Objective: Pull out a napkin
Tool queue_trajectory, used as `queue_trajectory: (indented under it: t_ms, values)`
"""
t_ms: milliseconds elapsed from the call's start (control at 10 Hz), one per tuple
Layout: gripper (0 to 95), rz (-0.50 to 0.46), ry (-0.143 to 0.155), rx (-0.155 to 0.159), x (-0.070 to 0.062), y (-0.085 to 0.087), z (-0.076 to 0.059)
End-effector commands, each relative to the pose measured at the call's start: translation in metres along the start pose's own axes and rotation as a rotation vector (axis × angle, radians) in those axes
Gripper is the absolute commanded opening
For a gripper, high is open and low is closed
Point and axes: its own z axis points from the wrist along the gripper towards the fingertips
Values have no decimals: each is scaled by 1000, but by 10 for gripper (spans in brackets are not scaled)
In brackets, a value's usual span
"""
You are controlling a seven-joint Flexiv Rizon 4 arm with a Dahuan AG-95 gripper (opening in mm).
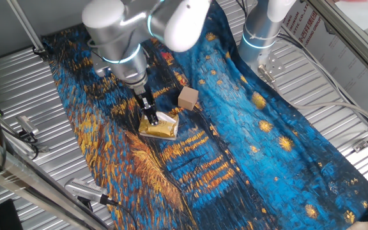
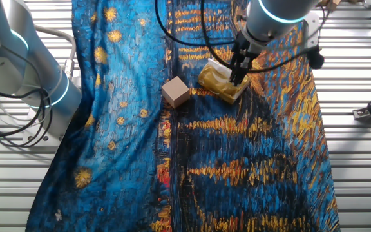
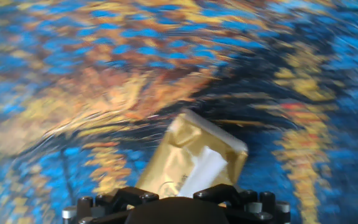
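The gold packet (image 1: 160, 126) lies on the patterned cloth, and also shows in the other fixed view (image 2: 219, 82) and the hand view (image 3: 188, 152). A white strip of napkin (image 3: 205, 168) shows at the packet's slot, still inside it. My gripper (image 1: 151, 118) points down onto the packet's near-left part, fingertips well above its top (image 2: 237, 78). The fingers are wide open and hold nothing. The hand view is blurred, shows only the gripper's dark base at the bottom edge, and hides the fingertips.
A small tan cube (image 1: 188, 98) stands on the cloth just beside the packet (image 2: 176, 91). The blue and gold cloth (image 1: 248, 147) covers the ribbed metal table. A second arm's base (image 1: 260, 32) stands at the back, and tools (image 1: 24, 131) lie at the left edge.
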Motion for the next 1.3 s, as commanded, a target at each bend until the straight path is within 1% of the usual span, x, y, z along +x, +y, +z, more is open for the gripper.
queue_trajectory:
  t_ms: [100, 300, 600, 700, 900, 1300]
  values:
    - [950, 46, 28, 96, 3, -11, -1]
    - [950, 49, 44, 108, 3, -11, 3]
    - [380, 49, 45, 112, 3, -12, 8]
    - [380, 49, 45, 112, 3, -12, 8]
    - [0, 49, 53, 111, 3, -12, 8]
    - [0, 49, 55, 112, 2, -12, 10]
